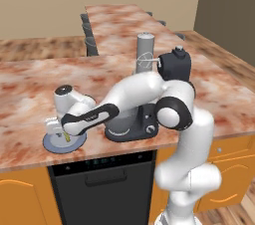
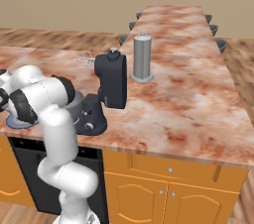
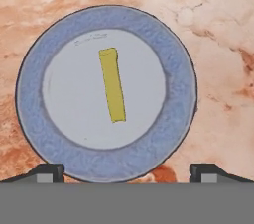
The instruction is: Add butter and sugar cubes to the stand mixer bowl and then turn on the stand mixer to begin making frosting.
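The butter (image 3: 112, 91), a thin yellow stick, lies in the middle of a round blue-grey plate (image 3: 31, 94) on the counter. My gripper (image 3: 128, 172) hangs straight above it, open, with a fingertip on either side of the plate's near rim and nothing between them. In the left base view the gripper (image 1: 63, 136) points down over the plate (image 1: 51, 144) at the counter's front left. To its right stands the stand mixer (image 1: 174, 64), its head tilted back. Its grey bowl (image 1: 121, 119) sits on the base, half hidden by my forearm. The sugar cubes are out of view.
A tall grey cylinder (image 1: 145, 50) stands behind the mixer. The counter's front edge runs just below the plate, with a dark dishwasher front (image 1: 102, 189) under it. Stools line the far side of the counter.
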### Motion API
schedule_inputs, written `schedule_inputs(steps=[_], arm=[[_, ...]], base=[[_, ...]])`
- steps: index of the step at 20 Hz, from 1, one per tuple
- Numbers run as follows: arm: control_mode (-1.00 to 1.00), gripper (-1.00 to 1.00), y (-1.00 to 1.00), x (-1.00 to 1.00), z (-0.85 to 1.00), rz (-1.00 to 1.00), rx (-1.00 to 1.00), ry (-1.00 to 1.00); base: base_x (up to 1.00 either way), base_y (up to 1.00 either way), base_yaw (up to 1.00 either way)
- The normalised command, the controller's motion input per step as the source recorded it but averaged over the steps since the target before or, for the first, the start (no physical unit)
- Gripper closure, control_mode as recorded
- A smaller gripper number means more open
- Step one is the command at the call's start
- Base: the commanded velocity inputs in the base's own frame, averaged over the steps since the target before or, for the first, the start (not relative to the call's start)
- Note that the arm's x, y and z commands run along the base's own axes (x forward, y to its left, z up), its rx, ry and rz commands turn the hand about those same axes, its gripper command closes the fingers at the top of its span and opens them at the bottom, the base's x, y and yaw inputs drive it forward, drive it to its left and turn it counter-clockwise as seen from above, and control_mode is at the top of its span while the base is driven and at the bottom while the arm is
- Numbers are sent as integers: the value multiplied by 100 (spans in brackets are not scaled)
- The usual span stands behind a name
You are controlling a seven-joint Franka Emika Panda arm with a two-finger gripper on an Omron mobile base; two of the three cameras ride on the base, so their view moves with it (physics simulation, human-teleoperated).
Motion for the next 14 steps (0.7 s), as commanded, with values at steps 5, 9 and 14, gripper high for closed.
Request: schedule_inputs(steps=[5,9,14], arm=[[-100,-100,23,32,-19,3,0,-1],[-100,-100,4,32,-22,0,0,-4],[-100,-100,0,27,-21,0,0,-3]], base=[[0,0,0],[0,0,0],[0,0,0]])
